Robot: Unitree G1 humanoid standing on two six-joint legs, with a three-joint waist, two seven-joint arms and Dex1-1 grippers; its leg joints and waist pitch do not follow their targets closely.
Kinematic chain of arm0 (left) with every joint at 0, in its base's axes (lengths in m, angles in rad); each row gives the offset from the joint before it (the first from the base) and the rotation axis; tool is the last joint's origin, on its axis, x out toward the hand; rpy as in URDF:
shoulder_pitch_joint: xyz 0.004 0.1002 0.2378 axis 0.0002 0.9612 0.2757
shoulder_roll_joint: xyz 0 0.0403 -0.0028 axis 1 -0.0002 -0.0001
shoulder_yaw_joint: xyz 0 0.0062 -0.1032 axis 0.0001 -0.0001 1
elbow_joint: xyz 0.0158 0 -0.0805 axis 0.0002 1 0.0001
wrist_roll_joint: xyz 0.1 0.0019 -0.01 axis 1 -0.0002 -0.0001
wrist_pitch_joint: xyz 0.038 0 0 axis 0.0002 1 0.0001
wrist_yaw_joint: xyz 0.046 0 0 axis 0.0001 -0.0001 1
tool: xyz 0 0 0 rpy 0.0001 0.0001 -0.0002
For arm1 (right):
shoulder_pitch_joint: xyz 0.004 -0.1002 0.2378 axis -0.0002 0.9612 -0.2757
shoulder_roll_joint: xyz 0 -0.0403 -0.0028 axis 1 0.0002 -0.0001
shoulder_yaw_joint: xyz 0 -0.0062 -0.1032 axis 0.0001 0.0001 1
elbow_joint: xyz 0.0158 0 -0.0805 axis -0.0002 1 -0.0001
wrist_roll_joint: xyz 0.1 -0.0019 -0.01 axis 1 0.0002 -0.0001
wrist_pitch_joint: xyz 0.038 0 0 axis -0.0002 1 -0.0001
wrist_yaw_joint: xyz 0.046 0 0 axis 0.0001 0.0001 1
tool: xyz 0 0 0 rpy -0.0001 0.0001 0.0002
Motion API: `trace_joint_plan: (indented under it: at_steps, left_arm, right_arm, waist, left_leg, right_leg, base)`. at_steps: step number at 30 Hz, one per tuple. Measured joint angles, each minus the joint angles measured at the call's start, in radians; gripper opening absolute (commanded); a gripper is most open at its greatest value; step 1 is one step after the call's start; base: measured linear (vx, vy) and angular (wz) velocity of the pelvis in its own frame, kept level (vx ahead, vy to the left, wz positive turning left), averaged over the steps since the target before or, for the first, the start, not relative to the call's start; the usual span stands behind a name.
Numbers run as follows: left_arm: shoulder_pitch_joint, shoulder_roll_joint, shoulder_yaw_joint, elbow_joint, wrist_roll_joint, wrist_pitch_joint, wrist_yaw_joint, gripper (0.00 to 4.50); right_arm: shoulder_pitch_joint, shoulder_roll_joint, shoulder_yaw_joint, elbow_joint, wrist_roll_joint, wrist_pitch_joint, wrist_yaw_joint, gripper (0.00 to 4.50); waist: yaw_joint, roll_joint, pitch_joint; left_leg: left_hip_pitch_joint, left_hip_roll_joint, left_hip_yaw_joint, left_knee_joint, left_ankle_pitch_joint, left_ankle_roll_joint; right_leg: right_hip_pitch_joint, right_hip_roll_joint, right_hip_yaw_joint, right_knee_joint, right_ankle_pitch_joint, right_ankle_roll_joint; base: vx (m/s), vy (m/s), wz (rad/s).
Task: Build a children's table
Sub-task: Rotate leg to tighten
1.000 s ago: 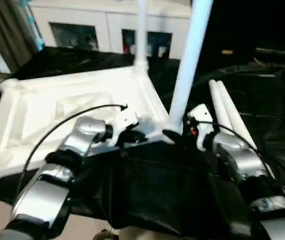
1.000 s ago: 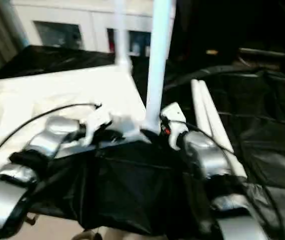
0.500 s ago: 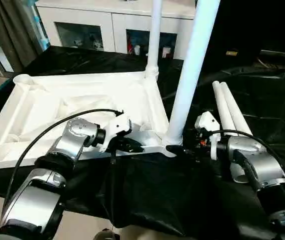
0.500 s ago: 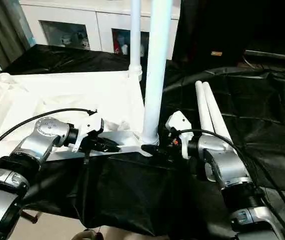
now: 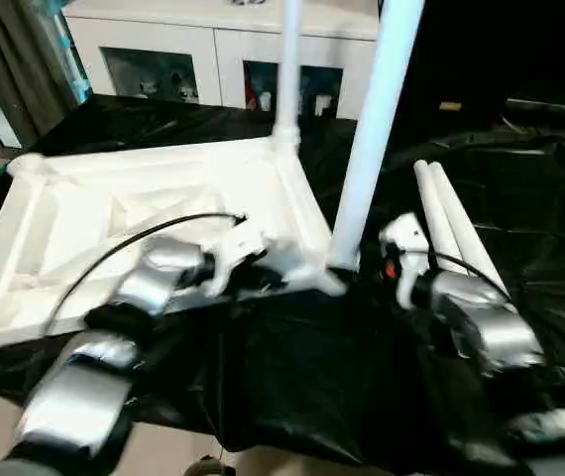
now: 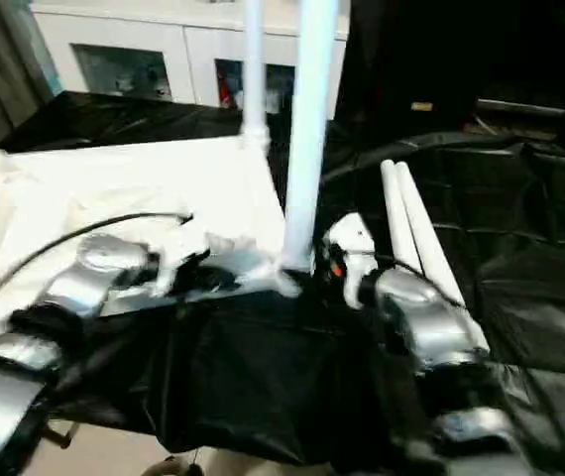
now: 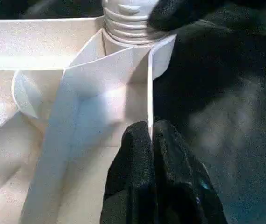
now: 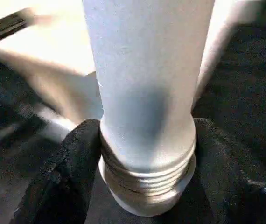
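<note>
The children's table top [image 5: 154, 213] lies ribbed side up on the black-draped work table [image 5: 520, 178], its near rim right at the drape's front edge; open black cloth stretches off to the right. Two legs stand upright in its right-hand corner sockets, far [image 5: 287, 69] and near [image 5: 367, 149]. Two spare legs [image 5: 451, 223] lie just beside. The left gripper [image 7: 151, 140] reaches in low, pinched tight on the thin rim wall. The right gripper [image 8: 144, 154] hugs the near leg's threaded base, fingers [image 8: 77, 158] on either side.
</note>
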Motion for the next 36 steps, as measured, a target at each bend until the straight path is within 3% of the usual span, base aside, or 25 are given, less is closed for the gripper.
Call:
trace_joint_plan:
  at_steps: [3,6,8,9,14,17,27,36]
  left_arm:
    - [-0.023,-0.038,0.002,0.024,0.008,0.025,0.089,0.0]
    - [-0.07,-0.116,0.022,0.086,0.017,0.068,0.25,0.0]
    - [-0.08,-0.14,0.022,0.094,0.023,0.078,0.288,0.0]
    - [-0.082,-0.141,0.022,0.097,0.026,0.078,0.297,0.0]
    - [-0.083,-0.14,0.021,0.101,0.03,0.072,0.299,0.0]
    - [-0.083,-0.125,0.021,0.101,0.03,0.061,0.278,0.0]
    - [-0.025,-0.012,0.01,0.04,0.02,-0.048,0.02,0.0]
    - [0.03,0.052,-0.01,-0.034,-0.015,-0.084,-0.23,0.0]
  right_arm:
    - [-0.031,0.048,-0.022,0.042,-0.009,-0.001,-0.125,2.74]
    - [-0.117,0.148,-0.09,0.152,-0.02,-0.016,-0.357,2.74]
    - [-0.139,0.159,-0.101,0.186,-0.028,-0.032,-0.406,2.74]
    - [-0.146,0.17,-0.105,0.203,-0.034,-0.048,-0.421,3.08]
    - [-0.15,0.179,-0.109,0.23,-0.041,-0.092,-0.423,3.48]
    - [-0.149,0.175,-0.108,0.231,-0.043,-0.108,-0.376,3.61]
    - [-0.04,-0.022,0.012,0.078,-0.044,-0.105,0.029,3.61]
    - [0.021,-0.123,0.066,-0.072,0.015,-0.078,0.3,3.61]
  waist:
    - [-0.004,0.0,0.0]
    - [-0.008,0.001,-0.001]
    - [-0.007,0.001,-0.001]
    - [-0.006,0.003,-0.002]
    - [-0.007,0.003,-0.002]
    - [-0.009,0.004,-0.001]
    - [-0.003,0.004,-0.001]
    - [0.024,0.005,0.0]
  left_leg:
    - [0.0,0.0,0.0,0.0,0.0,0.0]
    - [-0.001,0.0,0.0,0.0,0.0,-0.001]
    - [-0.001,0.0,0.0,-0.001,0.0,-0.001]
    - [-0.001,0.0,0.0,-0.002,0.0,-0.001]
    - [-0.001,0.0,0.0,-0.002,0.0,-0.001]
    - [-0.001,0.0,0.0,-0.002,0.0,-0.001]
    - [-0.004,0.001,0.0,-0.004,0.0,0.001]
    - [-0.004,0.0,0.001,-0.001,0.0,0.001]
  right_leg:
    - [0.0,0.0,0.0,0.0,0.0,0.0]
    - [-0.001,0.0,0.0,0.0,0.0,0.0]
    - [-0.001,0.0,0.0,-0.001,0.0,0.0]
    - [-0.001,0.0,-0.001,-0.001,0.0,0.0]
    - [-0.001,0.0,0.0,-0.001,0.0,0.0]
    - [-0.001,0.0,0.0,-0.001,0.0,0.0]
    - [-0.003,0.001,-0.002,-0.004,0.0,0.0]
    - [-0.003,-0.001,-0.002,-0.003,0.0,0.0]
  base:
    - [0.0,0.0,0.0]
    - [0.0,0.0,0.0]
    - [0.0,0.0,0.0]
    - [0.0,0.0,0.0]
    - [0.0,0.0,0.0]
    - [0.0,0.0,0.0]
    - [0.0,0.0,0.0]
    - [0.0,0.0,0.0]
